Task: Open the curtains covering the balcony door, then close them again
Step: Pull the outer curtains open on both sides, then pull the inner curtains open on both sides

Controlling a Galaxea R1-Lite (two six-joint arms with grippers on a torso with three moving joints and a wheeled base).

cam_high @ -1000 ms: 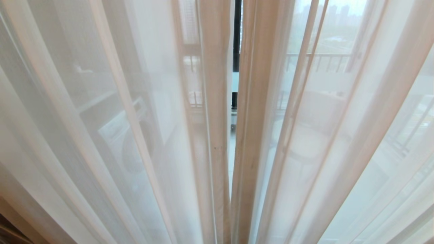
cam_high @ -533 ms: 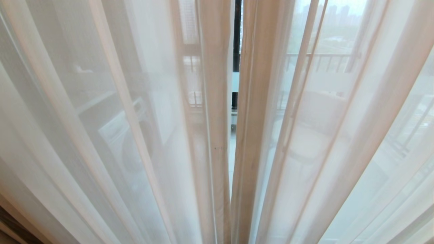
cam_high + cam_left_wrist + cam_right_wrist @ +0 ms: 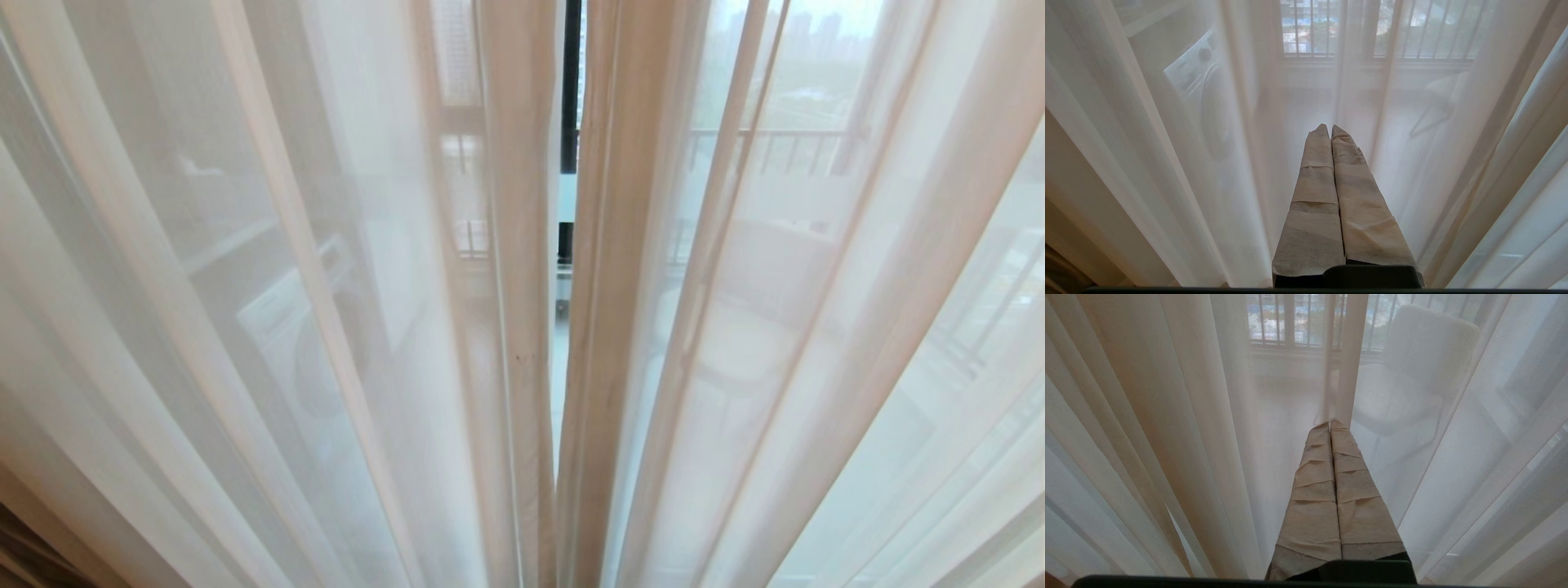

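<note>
Both pincers are closed, their tape-wrapped fingers pressed flat together with nothing between them. The left pincer (image 3: 1327,130) points straight at the cream-white sheer curtains (image 3: 343,327), its tips close to the fabric; whether they touch it cannot be told. The right pincer (image 3: 1330,424) points at the same sheers, its tips right at a thick vertical fold (image 3: 1349,359) of the cloth. Seen from the head, the sheers fill nearly the whole view in long pleats, and the two panels meet in the middle, leaving only a thin vertical gap. Through that gap shows a strip of the black frame of the balcony door (image 3: 571,82). Hazy behind the left panel stands a white washing machine (image 3: 1202,90); behind the right panel sits a pale chair (image 3: 1412,371). Farther back, railing bars (image 3: 1310,26) cross a window. A sliver of darker heavy drape (image 3: 24,555) shows at the lower left corner of the head view.
</note>
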